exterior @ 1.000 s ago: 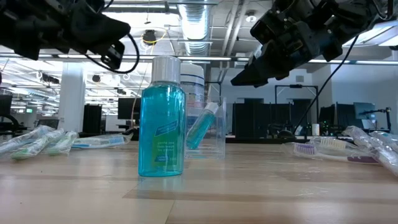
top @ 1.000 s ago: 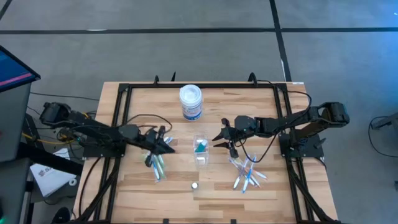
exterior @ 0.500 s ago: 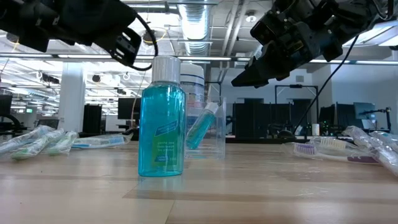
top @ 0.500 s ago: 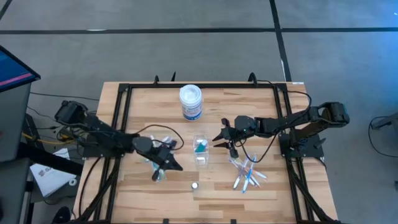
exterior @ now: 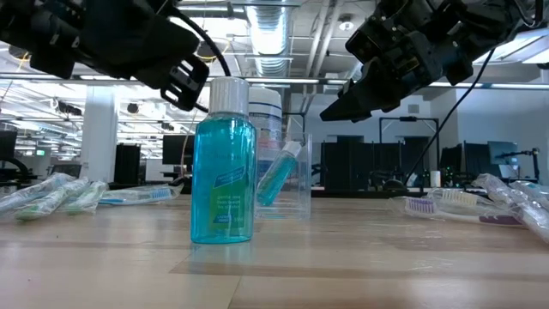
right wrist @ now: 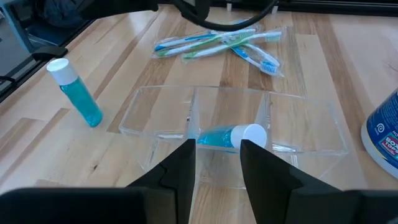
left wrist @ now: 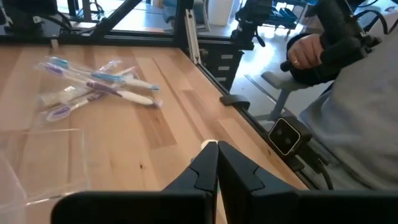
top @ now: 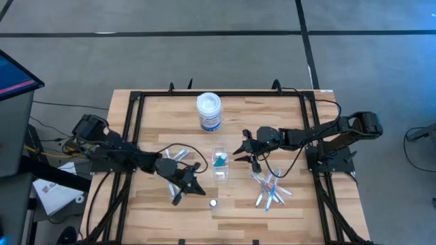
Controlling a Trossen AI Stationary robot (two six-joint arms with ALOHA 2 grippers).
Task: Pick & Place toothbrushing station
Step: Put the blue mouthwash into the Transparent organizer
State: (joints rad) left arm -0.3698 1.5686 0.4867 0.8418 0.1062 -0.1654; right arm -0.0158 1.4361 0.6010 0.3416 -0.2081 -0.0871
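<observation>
A clear plastic compartment cup stands at the table's middle with a blue white-capped tube leaning inside it. A small blue bottle with a white cap stands upright nearer the front edge and shows in the low view. Wrapped toothbrushes lie in a left pile and a right pile. My left gripper is shut and empty, just left of the bottle. My right gripper is open and empty, hovering at the cup's right side, as its wrist view shows.
A white round jar with a blue label stands at the far middle. A black frame runs around the table's edges. In the left wrist view a person's hand shows beyond the table's right edge.
My left gripper has gone from above the left toothbrush pile toward the table's near edge and to the right, ending close to the small blue bottle. It has stayed shut. The toothbrushes it was over still lie partly covered by my left arm.
</observation>
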